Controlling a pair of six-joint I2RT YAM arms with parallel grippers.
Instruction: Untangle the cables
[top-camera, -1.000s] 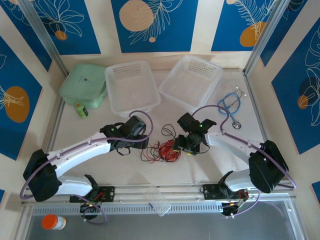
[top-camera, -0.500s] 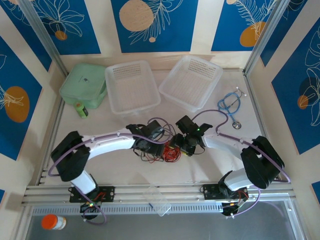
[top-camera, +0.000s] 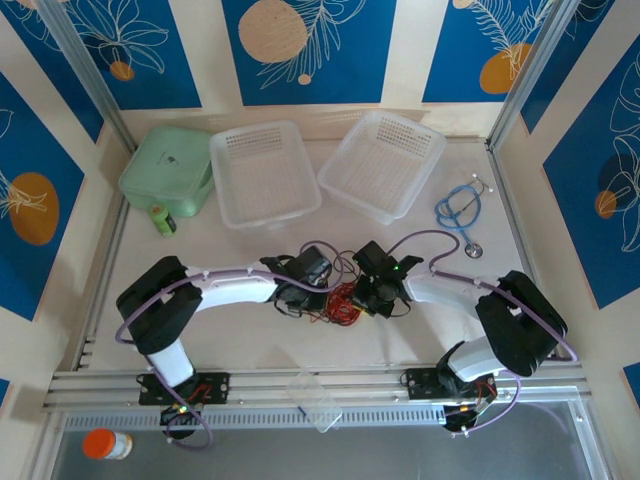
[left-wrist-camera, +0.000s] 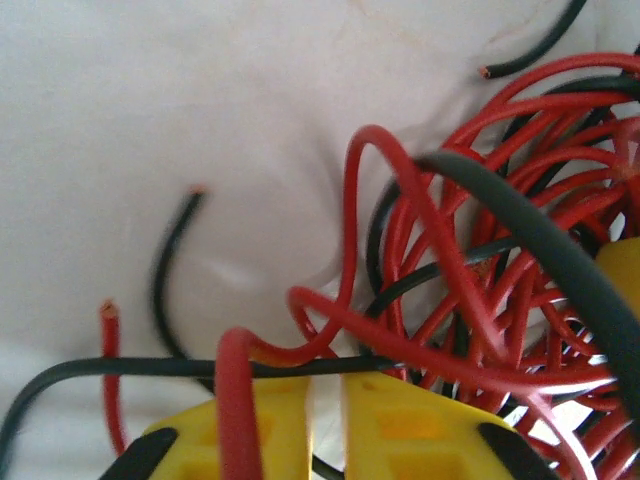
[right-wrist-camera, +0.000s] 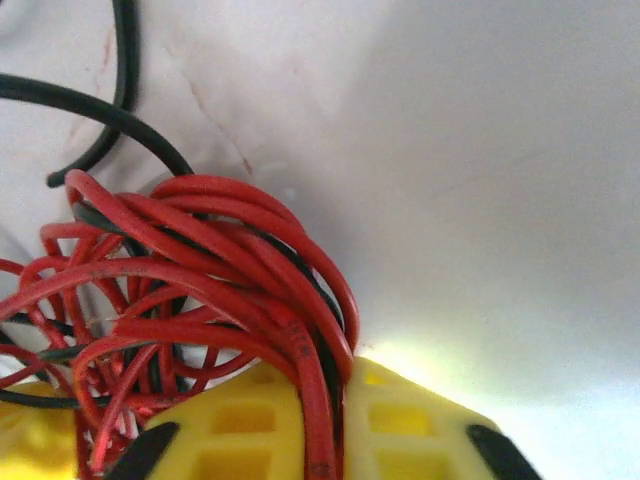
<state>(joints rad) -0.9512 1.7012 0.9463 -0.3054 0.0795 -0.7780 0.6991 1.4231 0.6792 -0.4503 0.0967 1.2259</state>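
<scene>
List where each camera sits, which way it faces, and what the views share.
Top external: above and behind the arms, looking down at the table; both arms, left gripper, right gripper.
Left wrist: on the left arm, close over the cables; its yellow fingers at bottom.
Right wrist: on the right arm, close over the cables; yellow fingers at bottom.
Shared: all show the red-and-black cables.

There are two baskets (top-camera: 264, 178) (top-camera: 383, 165), one green box (top-camera: 167, 172), one stethoscope (top-camera: 459, 209), two small bottles (top-camera: 162, 219) — one knot of cables (top-camera: 343, 304) (red, black).
</scene>
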